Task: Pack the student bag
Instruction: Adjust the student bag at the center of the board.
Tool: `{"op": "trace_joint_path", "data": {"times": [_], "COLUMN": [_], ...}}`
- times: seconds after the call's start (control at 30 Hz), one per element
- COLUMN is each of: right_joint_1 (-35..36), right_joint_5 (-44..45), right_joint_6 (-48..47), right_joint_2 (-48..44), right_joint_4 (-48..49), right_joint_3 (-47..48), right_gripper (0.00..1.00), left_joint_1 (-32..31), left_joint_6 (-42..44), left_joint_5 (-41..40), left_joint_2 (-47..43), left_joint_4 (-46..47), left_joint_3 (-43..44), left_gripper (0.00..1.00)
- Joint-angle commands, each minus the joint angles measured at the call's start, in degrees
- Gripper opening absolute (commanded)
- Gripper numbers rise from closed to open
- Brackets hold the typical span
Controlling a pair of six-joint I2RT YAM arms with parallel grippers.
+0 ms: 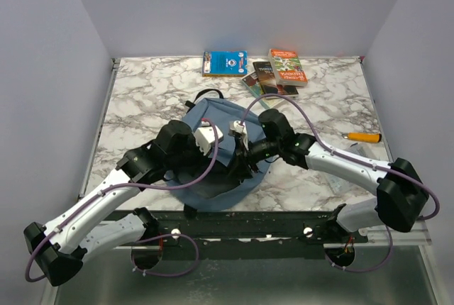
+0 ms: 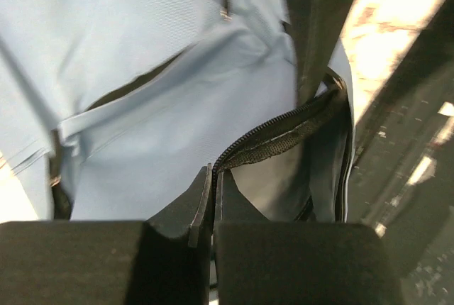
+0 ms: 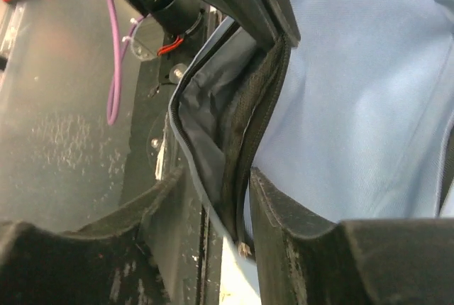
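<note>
The student bag (image 1: 213,115), dusty blue with black straps, is propped up in the middle of the table, its opening toward the near edge. Both arms reach over its near end. My left gripper (image 2: 213,177) is shut on the bag's black zipper edge (image 2: 284,131), which runs straight into the tips. My right gripper (image 3: 216,184) stands partly open, with the same zipper edge (image 3: 259,106) and the dark lining hanging loosely between its fingers (image 3: 273,198). The bag's mouth gapes a little between the two grippers.
A blue book (image 1: 225,62), an orange and green book (image 1: 287,66) and a dark book (image 1: 261,76) lie at the table's far edge. An orange pen-like tool (image 1: 363,137) rests at the right. The table's near edge lies just under the bag's opening.
</note>
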Motion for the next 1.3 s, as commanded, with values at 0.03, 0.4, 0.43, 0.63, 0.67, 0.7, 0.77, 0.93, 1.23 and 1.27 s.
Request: {"op": "trace_joint_path", "data": {"times": [0.03, 0.4, 0.43, 0.63, 0.67, 0.7, 0.77, 0.93, 1.23, 1.27], "right_joint_1": [-0.1, -2.9, -3.4, -4.0, -3.9, -3.9, -3.9, -5.6, -10.4, -10.6], "right_joint_5": [14.8, 49.1, 47.1, 30.3, 28.5, 27.3, 26.2, 24.5, 42.8, 44.7], "right_joint_6": [21.5, 50.0, 51.6, 62.3, 63.8, 64.8, 65.0, 54.1, 33.6, 33.0], "right_joint_2": [-4.2, -2.2, -0.8, 10.5, 12.7, 14.8, 19.7, 38.2, 48.7, 45.7], "right_joint_4": [11.5, 0.3, 1.1, 16.7, 19.6, 22.7, 26.0, 14.0, -21.2, -20.3], "right_joint_3": [-4.5, -1.8, -2.0, -3.2, -2.8, -2.1, 1.5, 31.6, 64.6, 59.4], "right_gripper": [0.5, 0.78, 0.79, 0.78, 0.78, 0.78, 0.78, 0.78, 0.83, 0.83], "left_joint_1": [-0.1, -0.1, -0.1, -0.1, -0.1, -0.1, -0.1, -0.1, 1.0, 1.4], "left_joint_6": [-6.2, -22.3, -23.7, -30.1, -31.0, -31.8, -31.8, -34.2, -31.8, -31.1], "left_joint_5": [-20.6, -40.9, -41.3, -44.6, -45.0, -44.9, -40.9, -25.9, -19.6, -19.3], "left_joint_2": [-3.8, -17.5, -17.6, -17.9, -18.2, -18.5, -18.4, -13.4, -0.1, 1.1], "left_joint_4": [-2.7, -3.5, -3.5, -3.7, -3.7, -3.6, -2.6, 0.3, 2.5, 3.3], "left_joint_3": [2.4, 2.7, 3.0, 4.7, 4.8, 4.7, 4.2, 4.3, 9.8, 10.2], "left_gripper": [0.0, 0.0, 0.0, 0.0, 0.0, 0.0, 0.0, 0.0, 0.0, 0.0]}}
